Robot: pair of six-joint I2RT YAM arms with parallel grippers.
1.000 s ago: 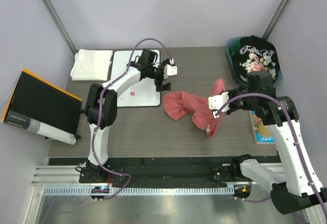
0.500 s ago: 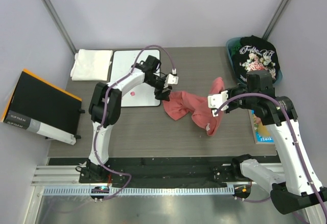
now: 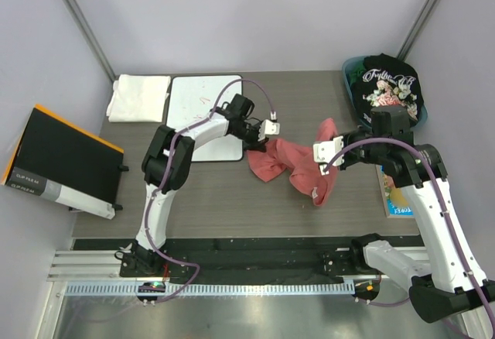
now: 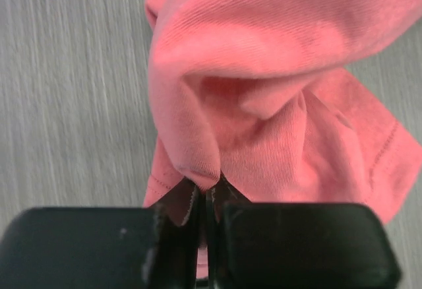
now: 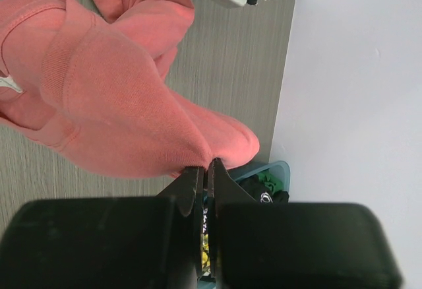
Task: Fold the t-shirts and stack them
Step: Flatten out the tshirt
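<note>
The salmon-red t-shirt (image 3: 290, 165) lies crumpled mid-table, its right end lifted. My left gripper (image 3: 259, 141) is at its left edge, and in the left wrist view the gripper (image 4: 206, 193) is shut on a pinched fold of the shirt (image 4: 264, 104). My right gripper (image 3: 337, 142) holds the raised right end. The right wrist view shows that gripper (image 5: 206, 167) shut on a bunched part of the shirt (image 5: 112, 104). A black floral t-shirt (image 3: 390, 83) fills the teal bin (image 3: 352, 72) at the back right. A folded white t-shirt (image 3: 139, 97) lies at the back left.
A whiteboard (image 3: 203, 114) with red marks lies flat beside the white shirt, under my left forearm. A black box with an orange edge (image 3: 62, 161) overhangs the table's left side. A book (image 3: 396, 196) lies at the right edge under my right arm.
My left gripper has come down onto the salmon-red shirt's left edge and shut on it. The right gripper has held its grip, barely moving.
</note>
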